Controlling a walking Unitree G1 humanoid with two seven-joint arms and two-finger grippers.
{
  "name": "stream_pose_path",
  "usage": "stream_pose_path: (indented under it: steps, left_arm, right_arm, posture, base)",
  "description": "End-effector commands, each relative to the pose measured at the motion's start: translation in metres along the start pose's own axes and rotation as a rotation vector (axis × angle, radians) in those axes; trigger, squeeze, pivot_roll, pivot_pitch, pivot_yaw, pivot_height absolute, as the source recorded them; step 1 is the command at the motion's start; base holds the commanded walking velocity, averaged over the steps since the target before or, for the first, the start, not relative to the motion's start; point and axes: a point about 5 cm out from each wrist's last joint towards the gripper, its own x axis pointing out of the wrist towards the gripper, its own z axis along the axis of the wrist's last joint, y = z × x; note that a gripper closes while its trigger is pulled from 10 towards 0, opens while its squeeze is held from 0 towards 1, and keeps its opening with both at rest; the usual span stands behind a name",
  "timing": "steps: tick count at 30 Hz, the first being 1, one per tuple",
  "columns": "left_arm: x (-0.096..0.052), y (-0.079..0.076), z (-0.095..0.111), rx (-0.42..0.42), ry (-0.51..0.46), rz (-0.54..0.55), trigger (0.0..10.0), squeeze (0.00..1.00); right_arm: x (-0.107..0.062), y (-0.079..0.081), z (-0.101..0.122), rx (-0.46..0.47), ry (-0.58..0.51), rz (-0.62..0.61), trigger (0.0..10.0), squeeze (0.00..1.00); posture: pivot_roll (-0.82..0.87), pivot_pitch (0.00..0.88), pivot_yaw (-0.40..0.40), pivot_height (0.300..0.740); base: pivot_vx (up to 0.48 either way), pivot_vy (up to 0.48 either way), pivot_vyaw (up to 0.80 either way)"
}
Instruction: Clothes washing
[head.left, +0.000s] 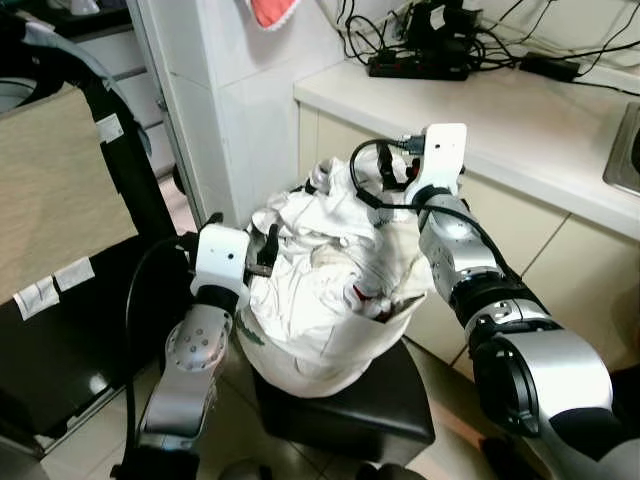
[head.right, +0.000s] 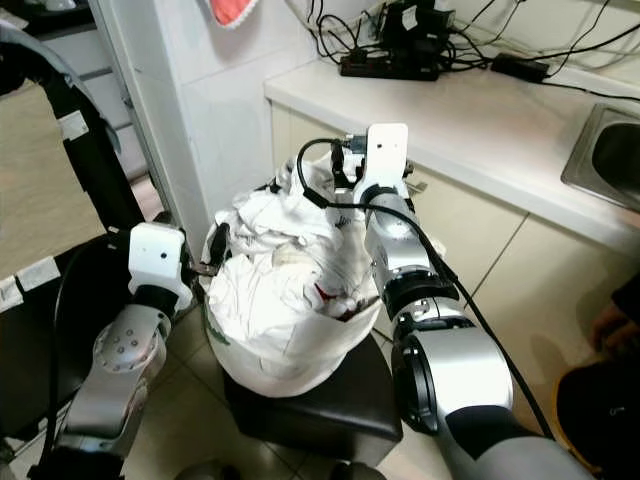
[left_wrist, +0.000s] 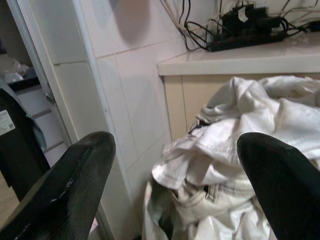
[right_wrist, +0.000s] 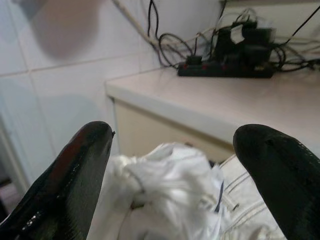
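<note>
Left gripper (left_wrist: 175, 190): fingers spread wide, empty, stationed at the left flank of the heaped white laundry bundle in its white woven sack (head.left: 330, 290). Right gripper (right_wrist: 172, 180): fingers likewise spread, empty, poised at the bundle's upper right edge, above the crumpled cloth. This flanking placement suggests a two-sided lift is being prepared. The sack rests on a black padded stool (head.left: 370, 410), which raises it within arm reach, just beside the cream countertop (head.left: 520, 120) carrying a black power strip (head.left: 420, 65).

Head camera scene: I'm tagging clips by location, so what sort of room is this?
Probably a home kitchen or utility corner: a beige countertop over cabinets, a steel sink, tiled wall.
</note>
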Motion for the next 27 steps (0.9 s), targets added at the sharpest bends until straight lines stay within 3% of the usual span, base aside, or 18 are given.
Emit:
stream_pose_path:
  steps: [1, 7, 11, 17, 26, 27]
  left_arm:
    - [-0.004, -0.001, 0.003, 0.012, 0.0, -0.012, 10.0, 0.0]
    - [-0.018, 0.003, 0.005, 0.026, 0.025, -0.014, 10.0, 0.0]
    - [-0.021, 0.004, 0.006, 0.03, 0.031, -0.014, 10.0, 0.0]
    - [-0.024, 0.003, 0.013, 0.034, 0.034, -0.015, 10.0, 0.0]
    - [-0.026, -0.001, 0.013, 0.03, 0.052, -0.024, 10.0, 0.0]
    - [-0.026, 0.0, 0.013, 0.03, 0.053, -0.024, 10.0, 0.0]
  right_arm:
    - [0.004, 0.007, 0.004, 0.033, 0.019, 0.037, 10.0, 0.0]
    - [0.002, 0.023, -0.007, 0.055, 0.084, 0.122, 10.0, 0.0]
    - [0.0, 0.024, -0.012, 0.056, 0.105, 0.131, 10.0, 0.0]
    - [-0.003, 0.022, -0.024, 0.149, 0.194, 0.132, 10.0, 0.0]
    - [-0.004, 0.017, -0.028, 0.141, 0.226, 0.086, 10.0, 0.0]
    - [-0.004, 0.016, -0.028, 0.117, 0.222, 0.076, 8.0, 0.0]
  posture:
    - [0.06, 0.054, -0.007, 0.74]
    - [0.09, 0.092, -0.003, 0.74]
    - [0.1, 0.103, -0.004, 0.74]
    - [0.1, 0.134, -0.013, 0.74]
    - [0.1, 0.14, -0.011, 0.74]
    - [0.1, 0.14, -0.011, 0.74]
  base:
    - [0.0, 0.0, 0.0]
    - [0.0, 0.0, 0.0]
    - [0.0, 0.0, 0.0]
    - [0.0, 0.0, 0.0]
    - [0.0, 0.0, 0.0]
    - [0.0, 0.0, 0.0]
